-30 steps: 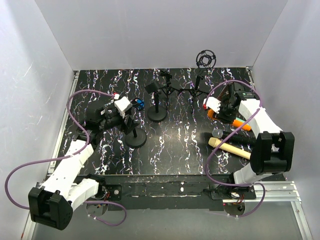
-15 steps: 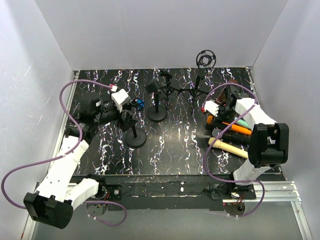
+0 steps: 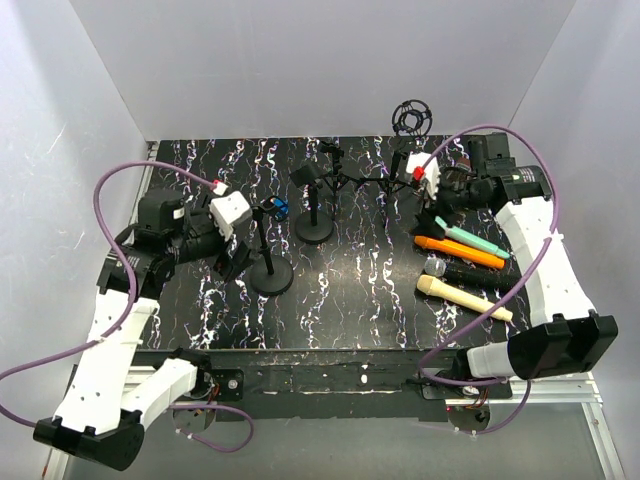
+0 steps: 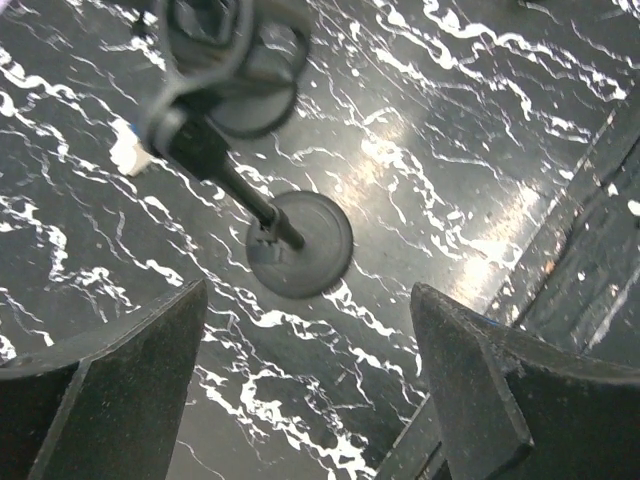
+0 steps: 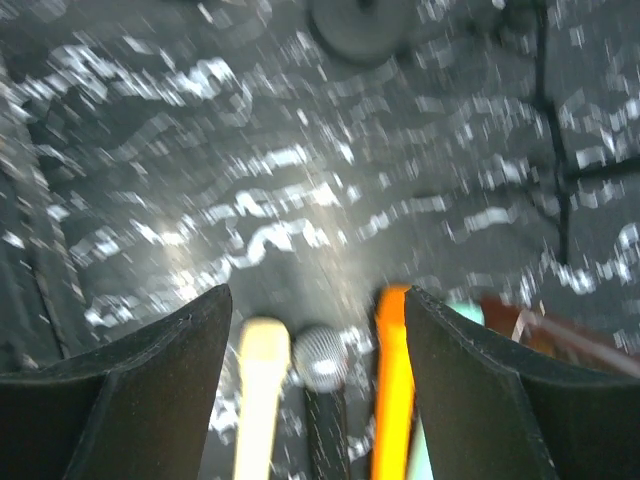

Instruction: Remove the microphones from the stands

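A black microphone stand with a round base (image 3: 271,277) stands left of centre. Its clip (image 3: 268,208), with a blue bit beside it, holds nothing that I can see. It also shows in the left wrist view (image 4: 300,243). My left gripper (image 3: 234,257) is open and empty, hovering just left of that stand (image 4: 308,300). Several microphones lie on the table at the right: teal (image 3: 472,240), orange (image 3: 462,251), black with a grey head (image 3: 452,271) and cream (image 3: 462,296). My right gripper (image 3: 430,213) is open and empty above them (image 5: 317,295).
A second round-base stand (image 3: 315,229) stands at centre back. Two tripod stands (image 3: 345,181) and a ring shock mount (image 3: 410,117) stand behind it. White walls close in the left, back and right. A purple cable loops over each arm.
My right gripper has lifted and drawn back from the orange and teal microphones, which stay on the table. My left gripper has pulled back left from the stand.
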Motion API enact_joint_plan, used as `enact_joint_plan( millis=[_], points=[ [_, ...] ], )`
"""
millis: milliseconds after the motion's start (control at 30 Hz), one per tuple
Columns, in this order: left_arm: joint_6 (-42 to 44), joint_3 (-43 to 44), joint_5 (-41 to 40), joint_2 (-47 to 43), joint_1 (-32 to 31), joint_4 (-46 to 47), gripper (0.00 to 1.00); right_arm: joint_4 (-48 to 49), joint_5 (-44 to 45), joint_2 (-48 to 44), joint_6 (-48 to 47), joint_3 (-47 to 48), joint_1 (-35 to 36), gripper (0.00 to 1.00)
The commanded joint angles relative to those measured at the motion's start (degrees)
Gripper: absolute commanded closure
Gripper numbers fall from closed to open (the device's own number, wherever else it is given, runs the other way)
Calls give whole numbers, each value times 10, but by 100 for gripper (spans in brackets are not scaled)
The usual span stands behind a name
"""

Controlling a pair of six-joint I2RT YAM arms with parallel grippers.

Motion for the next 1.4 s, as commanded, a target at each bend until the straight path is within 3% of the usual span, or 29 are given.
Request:
enact_joint_plan(
  millis=[0, 167, 300, 400, 567, 667, 933, 1133, 1267, 1367],
  points=[
    [-8, -66, 24, -18, -1, -37, 21, 51, -160, -1, 138, 44, 71, 24],
    [-110, -171, 1, -14, 0, 110, 27, 206, -150, 26, 202, 88, 172, 24],
    [-118, -203, -76, -14, 17, 173, 27, 317, -151, 61, 224, 103, 228, 25],
    [-115, -209, -104, -21, 27, 174, 25, 344, -159, 104, 231, 150, 269, 24],
    [-142, -218, -72, -45, 53, 140, 23, 356, -172, 182, 260, 238, 315, 20],
    [-140, -222, -61, -57, 73, 134, 22, 383, -162, 215, 303, 246, 332, 14],
    [-83, -221, -65, -73, 97, 119, 21, 475, -156, 266, 444, 221, 351, 10],
    [-69, -219, -56, -72, 97, 106, 21, 544, -95, 277, 515, 182, 372, 17],
    [-40, -211, -26, -57, 97, 101, 22, 550, -89, 274, 539, 175, 372, 33],
    [42, -206, 15, -43, 98, 91, 24, 536, -96, 266, 548, 173, 360, 43]
  ],
)
